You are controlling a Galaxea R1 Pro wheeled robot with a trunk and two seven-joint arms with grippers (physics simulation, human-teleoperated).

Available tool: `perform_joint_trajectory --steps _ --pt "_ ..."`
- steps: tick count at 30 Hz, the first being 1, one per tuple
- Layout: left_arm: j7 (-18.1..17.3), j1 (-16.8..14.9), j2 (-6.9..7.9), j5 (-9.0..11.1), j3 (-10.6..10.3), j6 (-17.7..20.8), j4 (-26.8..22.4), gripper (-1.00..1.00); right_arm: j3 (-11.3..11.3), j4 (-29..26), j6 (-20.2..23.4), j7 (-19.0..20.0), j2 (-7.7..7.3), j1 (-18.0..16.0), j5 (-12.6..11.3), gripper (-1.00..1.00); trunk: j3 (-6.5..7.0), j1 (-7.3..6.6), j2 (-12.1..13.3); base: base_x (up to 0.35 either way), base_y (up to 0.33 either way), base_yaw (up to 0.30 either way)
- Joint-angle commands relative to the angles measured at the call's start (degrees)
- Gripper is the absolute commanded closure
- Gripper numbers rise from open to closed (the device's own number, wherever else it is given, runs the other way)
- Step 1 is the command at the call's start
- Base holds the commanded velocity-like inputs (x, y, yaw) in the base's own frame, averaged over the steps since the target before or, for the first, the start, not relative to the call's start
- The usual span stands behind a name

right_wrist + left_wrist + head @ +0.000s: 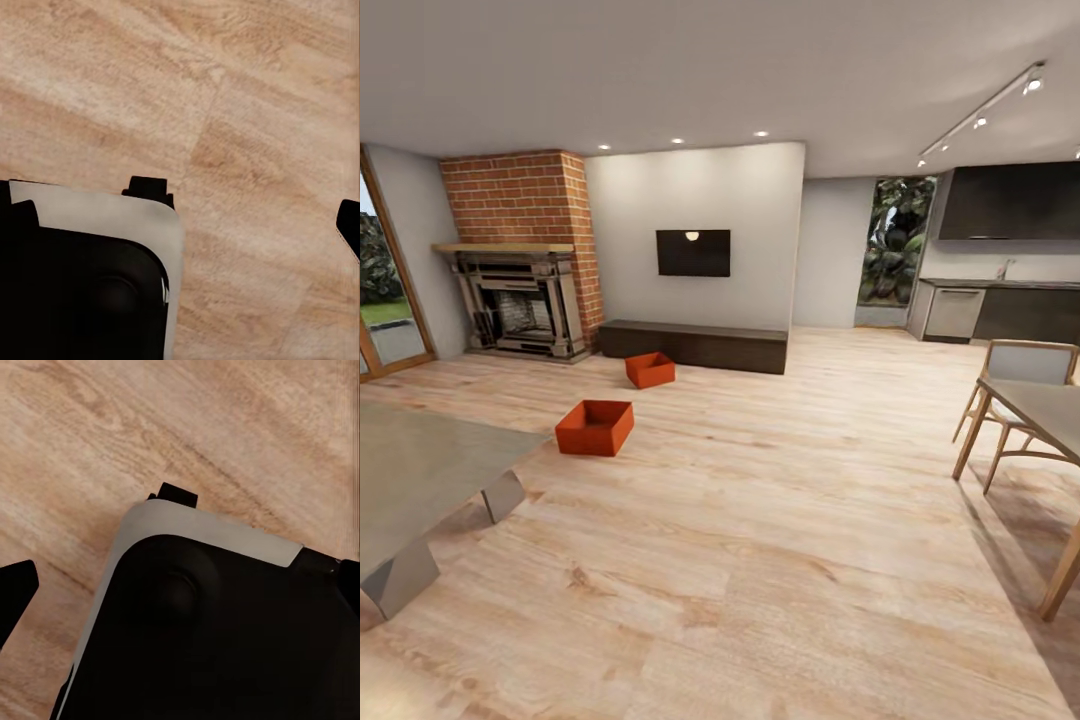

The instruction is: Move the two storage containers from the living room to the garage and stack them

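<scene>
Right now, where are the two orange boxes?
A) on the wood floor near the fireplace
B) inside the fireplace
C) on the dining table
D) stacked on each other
A: the nearer storage container and the farther storage container sit apart on the wood floor, near the fireplace.

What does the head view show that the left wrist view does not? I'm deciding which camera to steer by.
Head view alone: two orange-red open rectangular storage containers, the nearer and the farther, apart on the floor, plus the red brick fireplace, the dark wall television and the long low dark bench. Left wrist view alone: the robot's black and pale grey base from above. Both share the light wood plank floor.
</scene>
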Motion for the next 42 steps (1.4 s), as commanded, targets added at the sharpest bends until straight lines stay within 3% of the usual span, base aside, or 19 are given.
perform_joint_trajectory --steps 1,42 --pt "0.1 0.0 -0.02 0.0 0.2 -0.1 -0.1 -1.0 0.4 0.2 -0.3 0.3 0.01 -0.1 -0.6 -1.0 -0.05 0.03 0.0 0.326 0.0 0.0" --pt "0.1 0.0 0.01 -0.1 0.2 -0.1 -0.1 -1.0 0.4 0.2 -0.3 0.3 0.01 -0.1 -0.6 -1.0 -0.05 0.03 0.0 0.326 0.0 0.0"
